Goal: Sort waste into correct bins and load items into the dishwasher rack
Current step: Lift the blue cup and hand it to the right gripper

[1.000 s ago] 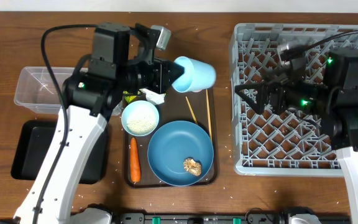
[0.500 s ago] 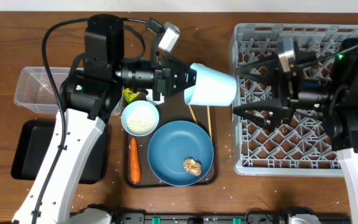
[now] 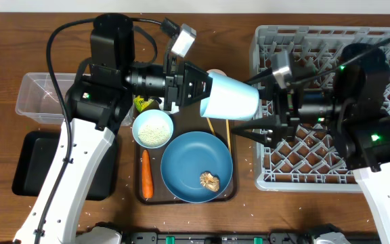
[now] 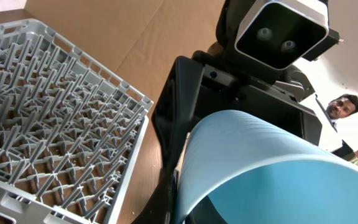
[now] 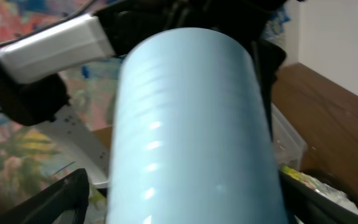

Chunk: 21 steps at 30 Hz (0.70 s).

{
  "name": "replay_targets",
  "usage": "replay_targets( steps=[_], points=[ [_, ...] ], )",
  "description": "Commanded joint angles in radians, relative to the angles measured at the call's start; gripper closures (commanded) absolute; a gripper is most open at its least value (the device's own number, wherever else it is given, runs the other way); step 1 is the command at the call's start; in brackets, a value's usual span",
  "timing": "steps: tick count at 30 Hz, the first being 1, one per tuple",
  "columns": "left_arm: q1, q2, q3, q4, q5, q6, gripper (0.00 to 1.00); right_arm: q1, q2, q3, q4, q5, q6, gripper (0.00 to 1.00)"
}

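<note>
The light-blue cup (image 3: 230,96) hangs on its side above the brown serving tray (image 3: 233,192), with my left gripper (image 3: 205,91) shut on its rim. In the left wrist view the cup (image 4: 260,162) fills the lower right and one black finger (image 4: 166,186) lies against its outer wall. My right gripper (image 3: 249,107) stands open with a finger on either side of the cup's closed end. The right wrist view shows the cup (image 5: 191,124) between those fingers, with a gap at the left one (image 5: 48,199). The grey dishwasher rack (image 3: 263,169) is at the right.
On the serving tray are a blue plate (image 3: 185,163) with a tan scrap (image 3: 210,181), a white bowl of rice (image 3: 153,129), a carrot (image 3: 145,174) and two chopsticks (image 3: 227,129). A yellow-green wrapper (image 3: 143,103) lies behind the bowl. A clear tub (image 3: 36,98) and a black tray (image 3: 29,166) stand at the left.
My left gripper has carried the cup to the right. The right gripper has come left off the rack, and its fingers now straddle the cup and have narrowed a little.
</note>
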Motion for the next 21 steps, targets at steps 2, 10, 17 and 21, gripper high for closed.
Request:
replay_targets(
  steps=[2, 10, 17, 21],
  points=[
    [-0.001, -0.011, 0.018, 0.005, 0.021, -0.005, 0.94, 0.013, -0.004, 0.016, 0.017, 0.083, 0.019, 0.20],
    [-0.001, -0.011, 0.018, 0.005, 0.021, -0.005, 0.94, 0.014, -0.005, 0.016, 0.056, 0.042, 0.039, 0.26],
    [-0.001, -0.011, 0.018, 0.006, 0.021, -0.005, 0.64, 0.013, -0.006, 0.016, 0.052, 0.046, 0.040, 0.42],
    [0.015, -0.011, 0.018, 0.009, 0.021, -0.006, 0.19, -0.012, -0.011, 0.016, 0.013, 0.126, 0.060, 0.38]
  ],
)
